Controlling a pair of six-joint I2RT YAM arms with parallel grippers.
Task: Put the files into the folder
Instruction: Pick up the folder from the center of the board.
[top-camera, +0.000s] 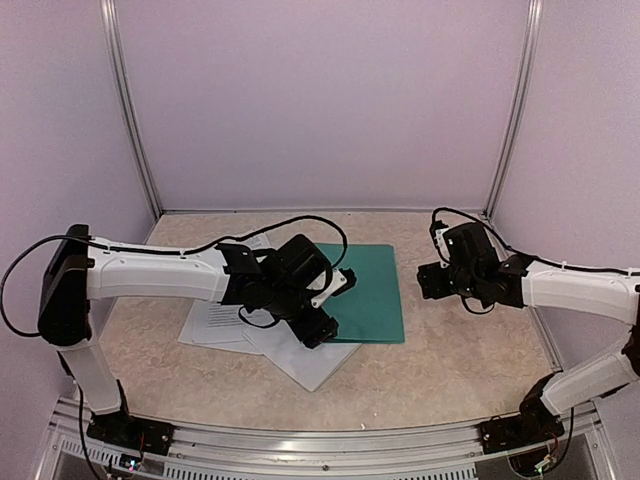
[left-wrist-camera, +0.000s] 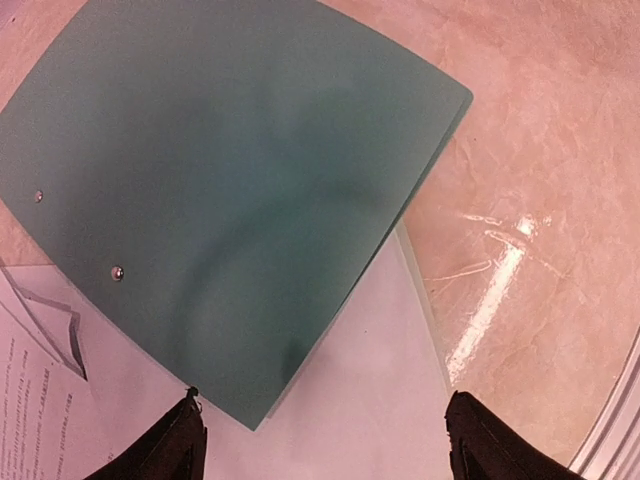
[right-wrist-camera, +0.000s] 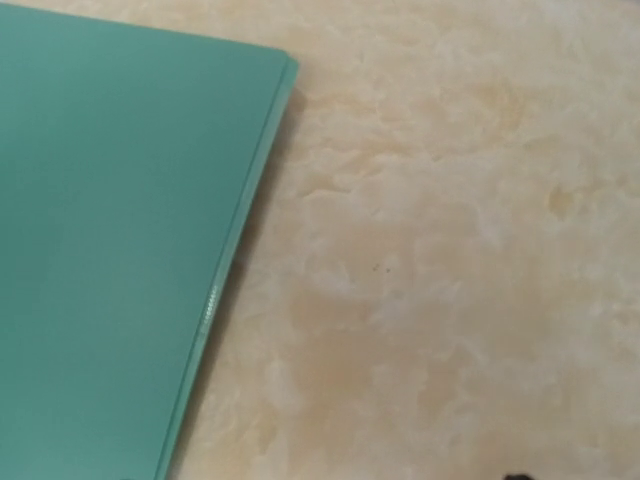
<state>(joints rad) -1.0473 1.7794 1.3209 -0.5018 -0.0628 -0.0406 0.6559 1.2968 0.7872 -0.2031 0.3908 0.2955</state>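
**A:** Where does the folder (top-camera: 372, 290) sit?

**B:** Flat on the beige marbled table (top-camera: 470, 365), about the middle, and closed. The right wrist camera shows its two teal covers as a double edge, one lying on the other. In the top view the left arm (top-camera: 160, 272) hides its left part.

**A:** And the files (top-camera: 215, 325)?

**B:** They lie fanned out on the table at the folder's left and near side. None is inside it as far as I can see. The left wrist camera shows the folder's near corner resting on a blank-looking white sheet (left-wrist-camera: 370, 390). A printed sheet (left-wrist-camera: 35, 430) lies just beside that corner at the lower left.

**A:** How is the left gripper?

**B:** The left gripper (left-wrist-camera: 325, 450) hangs over that corner, pointing down. Its two black fingers (left-wrist-camera: 170, 450) stand far apart, one at the folder's near edge and the other over the white sheet. The corner tip lies between them, and they clasp nothing. Whether they touch the paper I cannot tell.

**A:** Anything on the cover?

**B:** Two small metal rivets (left-wrist-camera: 117, 272) sit near one edge. At the far corner the top cover's edge stands slightly off the lower one.

**A:** And the right gripper?

**B:** The right gripper (top-camera: 428, 282) hovers just beside the folder's right edge, apart from it. Its jaws are spread wide. Its wrist camera shows only the folder's edge and bare table beneath, and it holds nothing.
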